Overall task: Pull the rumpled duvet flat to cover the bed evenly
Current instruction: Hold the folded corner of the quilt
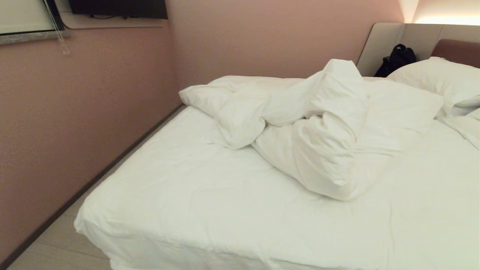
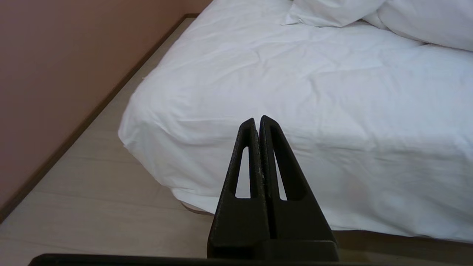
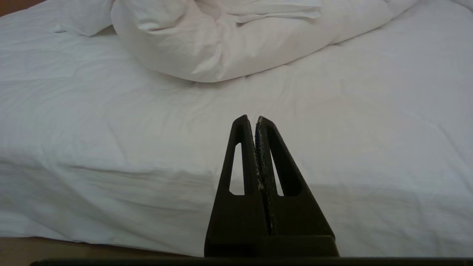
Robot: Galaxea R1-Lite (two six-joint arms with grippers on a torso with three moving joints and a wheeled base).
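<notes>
The puffy white duvet (image 1: 318, 123) lies bunched in a rumpled heap across the far middle of the bed (image 1: 195, 202), leaving the white sheet bare toward the near side. Its near lump shows in the right wrist view as duvet (image 3: 221, 44), and a corner as duvet (image 2: 332, 13) in the left wrist view. My left gripper (image 2: 257, 120) is shut and empty, hanging off the near long side near the bed's left corner. My right gripper (image 3: 251, 119) is shut and empty too, short of the near side edge. Neither arm shows in the head view.
Pillows (image 1: 446, 80) lie at the head on the right against the headboard (image 1: 455, 50), with a black bag (image 1: 395, 60) beside them. A pink wall (image 1: 75, 112) runs along the bed's left side, with a narrow strip of pale floor (image 2: 92, 207) between.
</notes>
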